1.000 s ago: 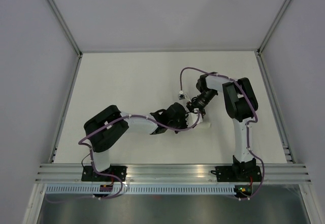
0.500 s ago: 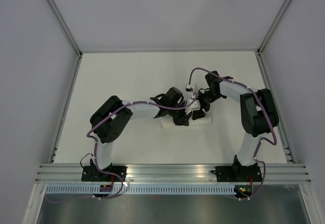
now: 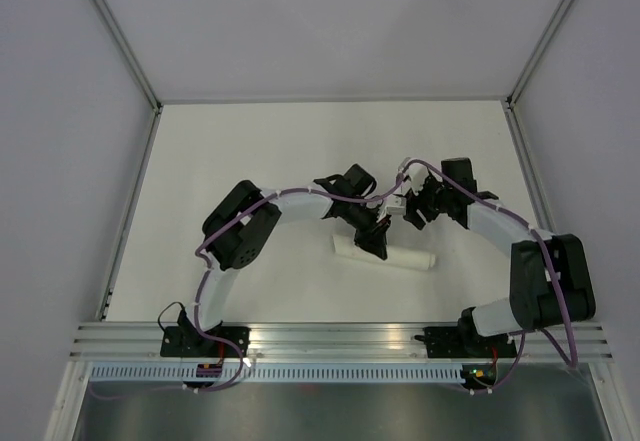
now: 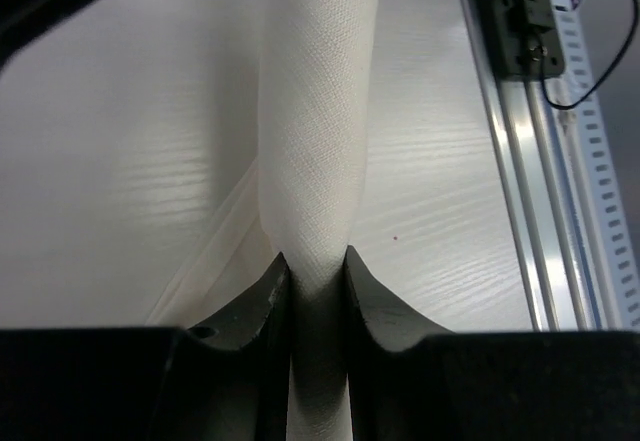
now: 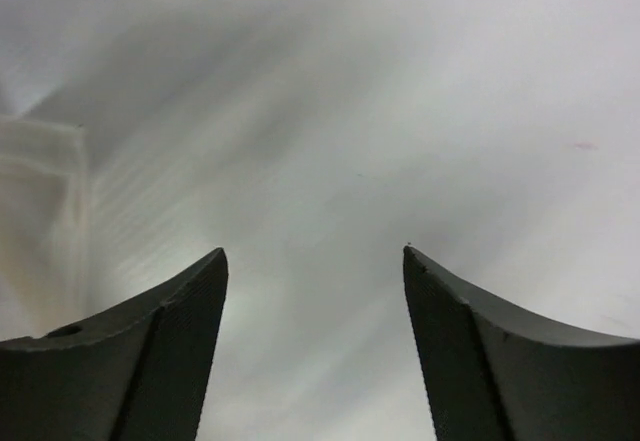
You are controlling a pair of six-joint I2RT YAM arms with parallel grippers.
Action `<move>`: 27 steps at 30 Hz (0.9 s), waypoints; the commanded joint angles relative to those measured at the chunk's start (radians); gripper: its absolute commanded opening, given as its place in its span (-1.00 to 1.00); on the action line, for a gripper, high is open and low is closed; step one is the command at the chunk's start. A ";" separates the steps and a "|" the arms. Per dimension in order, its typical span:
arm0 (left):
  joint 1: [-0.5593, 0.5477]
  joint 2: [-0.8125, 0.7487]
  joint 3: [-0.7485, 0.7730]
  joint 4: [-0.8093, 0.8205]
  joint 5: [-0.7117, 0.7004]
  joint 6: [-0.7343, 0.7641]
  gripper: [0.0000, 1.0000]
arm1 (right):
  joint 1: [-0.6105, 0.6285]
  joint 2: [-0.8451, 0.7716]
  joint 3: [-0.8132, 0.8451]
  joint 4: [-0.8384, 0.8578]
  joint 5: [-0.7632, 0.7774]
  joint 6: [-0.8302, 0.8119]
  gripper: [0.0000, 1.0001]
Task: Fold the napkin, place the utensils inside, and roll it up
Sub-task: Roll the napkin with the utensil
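The napkin [image 3: 400, 257] lies as a tight white roll on the cream tabletop, slanted a little, near the middle. My left gripper [image 3: 374, 243] is shut on the roll near its left part. In the left wrist view the roll [image 4: 315, 111] runs away from me, pinched between both black fingers [image 4: 255, 301], with my left gripper [image 4: 318, 258] closed around it. My right gripper [image 3: 413, 212] hangs open and empty just beyond the roll, not touching it. In the right wrist view my right gripper [image 5: 315, 256] shows only blurred tabletop between its jaws. The utensils are hidden.
An aluminium rail [image 3: 340, 339] runs along the near table edge and also shows in the left wrist view [image 4: 530, 161]. Grey walls and frame posts [image 3: 120, 36] bound the table at the back and sides. Purple cables [image 3: 300, 193] hang along both arms.
My left gripper has swung round and closed on the roll, which now lies slightly nearer and slanted. My right gripper has drawn back from the roll to the right.
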 commanded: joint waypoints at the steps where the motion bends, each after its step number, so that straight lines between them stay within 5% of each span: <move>1: 0.098 0.120 0.030 -0.197 -0.078 -0.121 -0.95 | 0.029 -0.200 -0.093 0.121 -0.167 -0.028 0.60; 17: 0.095 0.019 -0.079 -0.100 -0.150 -0.152 -0.95 | 0.020 0.092 0.086 0.056 -0.042 0.022 0.60; 27: 0.093 0.035 -0.076 -0.113 -0.150 -0.147 -0.95 | -0.051 -0.065 0.067 -0.037 -0.194 -0.025 0.60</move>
